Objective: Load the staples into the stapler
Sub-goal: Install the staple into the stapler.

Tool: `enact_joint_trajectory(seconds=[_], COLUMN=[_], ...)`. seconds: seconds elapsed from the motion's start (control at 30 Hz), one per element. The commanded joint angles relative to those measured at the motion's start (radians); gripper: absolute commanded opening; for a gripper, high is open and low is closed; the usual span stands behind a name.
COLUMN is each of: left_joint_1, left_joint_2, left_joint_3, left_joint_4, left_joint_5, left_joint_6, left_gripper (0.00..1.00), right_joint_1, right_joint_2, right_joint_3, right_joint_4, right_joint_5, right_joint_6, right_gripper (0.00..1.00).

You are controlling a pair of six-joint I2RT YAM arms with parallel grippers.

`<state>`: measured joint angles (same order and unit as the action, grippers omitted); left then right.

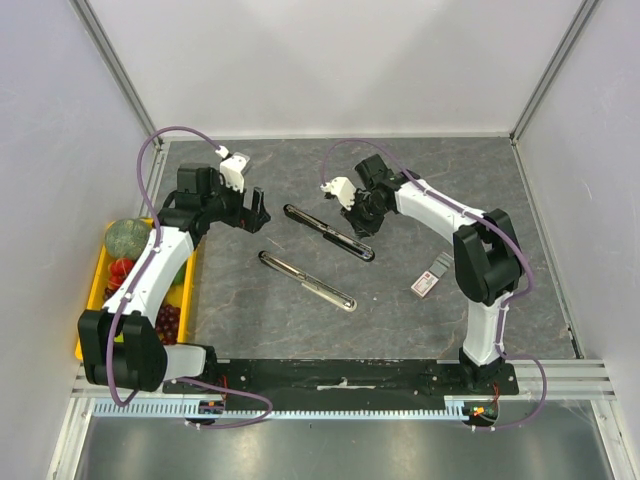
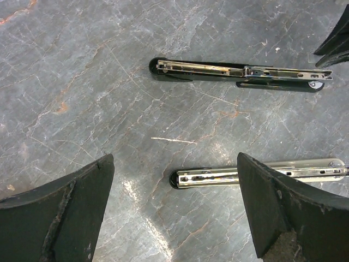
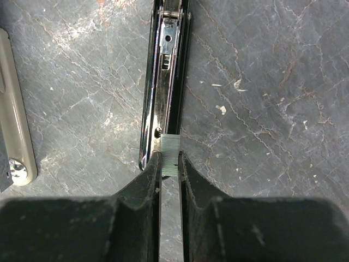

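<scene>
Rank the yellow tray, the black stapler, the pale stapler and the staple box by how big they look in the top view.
1. Yellow tray, though partly hidden.
2. Black stapler and pale stapler: both opened flat, too alike to rank.
3. Staple box, clearly smallest.

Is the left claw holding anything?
No, the left claw stands wide open and grips nothing.

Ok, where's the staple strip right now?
Centre of the right wrist view: the staple strip is pinched in the right gripper, at the near end of the opened black stapler, over its metal rail.
</scene>
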<state>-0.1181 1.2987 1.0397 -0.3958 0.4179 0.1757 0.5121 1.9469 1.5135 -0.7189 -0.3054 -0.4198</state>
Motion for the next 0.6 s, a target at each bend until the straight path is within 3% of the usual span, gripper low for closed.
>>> enact_joint_trajectory(seconds=[0.0,0.57], left_joint_1=[0.001,0.001], left_joint_2=[-0.013,0.007], left_joint_3=[-0.007,-0.010], left_joint_4=[0.011,0.017], left_joint_5=[0.044,0.058], left_joint_6=[0.010,0.002], left_gripper=[1.00,1.00], right_joint_1=[0.005,0.019], right_joint_2=[-0.022,-0.006], right_joint_3=[0.036,0.008], right_joint_4=[0.019,-0.043], right_joint_5=[0.002,-0.008], right_joint_6=[0.026,-0.002], right_gripper=[0.15,0.14])
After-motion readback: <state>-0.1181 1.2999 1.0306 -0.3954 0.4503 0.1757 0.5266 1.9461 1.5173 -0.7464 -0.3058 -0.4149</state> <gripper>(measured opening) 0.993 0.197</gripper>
